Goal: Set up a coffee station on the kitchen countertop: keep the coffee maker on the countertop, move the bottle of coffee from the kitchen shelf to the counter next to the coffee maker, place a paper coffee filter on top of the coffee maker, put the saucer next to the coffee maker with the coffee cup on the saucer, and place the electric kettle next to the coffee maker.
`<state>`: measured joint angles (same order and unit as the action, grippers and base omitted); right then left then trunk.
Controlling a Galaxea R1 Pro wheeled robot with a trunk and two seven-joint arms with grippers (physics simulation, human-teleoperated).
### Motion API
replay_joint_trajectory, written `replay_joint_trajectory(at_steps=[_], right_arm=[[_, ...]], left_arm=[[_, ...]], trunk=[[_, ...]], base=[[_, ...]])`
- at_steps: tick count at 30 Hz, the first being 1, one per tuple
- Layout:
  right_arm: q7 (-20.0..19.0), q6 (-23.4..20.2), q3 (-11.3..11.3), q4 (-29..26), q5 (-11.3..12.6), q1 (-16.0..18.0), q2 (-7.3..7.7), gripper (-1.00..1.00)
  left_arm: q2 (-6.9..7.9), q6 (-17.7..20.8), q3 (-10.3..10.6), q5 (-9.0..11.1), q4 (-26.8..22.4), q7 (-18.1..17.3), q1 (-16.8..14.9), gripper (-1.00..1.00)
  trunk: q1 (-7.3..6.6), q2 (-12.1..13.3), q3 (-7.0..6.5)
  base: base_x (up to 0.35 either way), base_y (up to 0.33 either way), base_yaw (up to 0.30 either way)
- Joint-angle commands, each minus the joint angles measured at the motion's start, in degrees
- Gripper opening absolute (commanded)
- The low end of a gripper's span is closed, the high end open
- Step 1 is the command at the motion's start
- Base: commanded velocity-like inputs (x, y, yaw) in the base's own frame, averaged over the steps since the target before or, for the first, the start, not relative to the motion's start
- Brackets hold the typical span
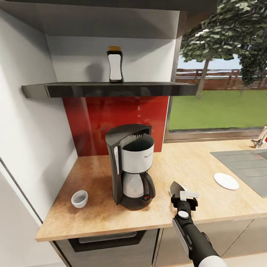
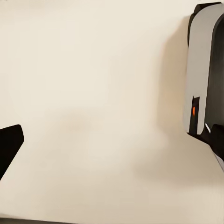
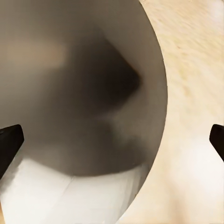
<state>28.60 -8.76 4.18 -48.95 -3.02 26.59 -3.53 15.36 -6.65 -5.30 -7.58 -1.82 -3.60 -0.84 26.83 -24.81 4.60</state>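
Note:
The black and silver coffee maker (image 1: 131,167) stands on the wooden countertop (image 1: 193,167). Above it, the dark bottle of coffee (image 1: 115,65) with an orange cap stands upright on the shelf (image 1: 111,89). A small white coffee cup (image 1: 79,198) sits left of the maker, and the white saucer (image 1: 226,181) lies to the right by the sink. My right gripper (image 1: 183,197) is open over the counter's front, right of the maker. The cone-shaped paper filter (image 1: 175,188) lies at its fingertips. In the right wrist view the filter's hollow (image 3: 79,93) sits between the spread fingertips (image 3: 10,142).
A grey sink drainboard (image 1: 244,167) takes up the counter's right end, with a window behind it. A white wall bounds the counter on the left. The left wrist view shows a cream surface, a grey and black housing (image 2: 205,70) and one dark fingertip (image 2: 9,144).

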Motion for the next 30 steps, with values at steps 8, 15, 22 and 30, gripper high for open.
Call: replay_joint_trajectory(at_steps=[8, 15, 22, 30], right_arm=[[0.3, -0.5, 0.1, 0.0, -0.3, 0.0, 0.01, 1.00], [0.2, -0.5, 0.1, 0.1, -0.3, 0.0, 0.01, 1.00], [0.2, -0.6, 0.2, 0.2, -0.3, 0.0, 0.01, -1.00], [0.2, -0.5, 0.1, 0.1, -0.3, 0.0, 0.01, -1.00]], left_arm=[[0.02, -0.2, -0.5, -0.6, 0.1, -0.2, 0.0, 1.00], [0.02, -0.2, -0.5, -0.6, 0.1, -0.2, 0.0, 1.00], [0.02, -0.2, -0.5, -0.6, 0.1, -0.2, 0.0, 1.00], [0.02, -0.2, -0.5, -0.6, 0.1, -0.2, 0.0, 1.00]], trunk=[[0.05, -0.1, 0.12], [0.05, -0.1, 0.12], [0.05, -0.1, 0.12], [0.05, -0.1, 0.12]], base=[[0.062, 0.000, 0.000], [0.002, 0.000, 0.000], [0.000, 0.000, 0.000], [0.000, 0.000, 0.000]])
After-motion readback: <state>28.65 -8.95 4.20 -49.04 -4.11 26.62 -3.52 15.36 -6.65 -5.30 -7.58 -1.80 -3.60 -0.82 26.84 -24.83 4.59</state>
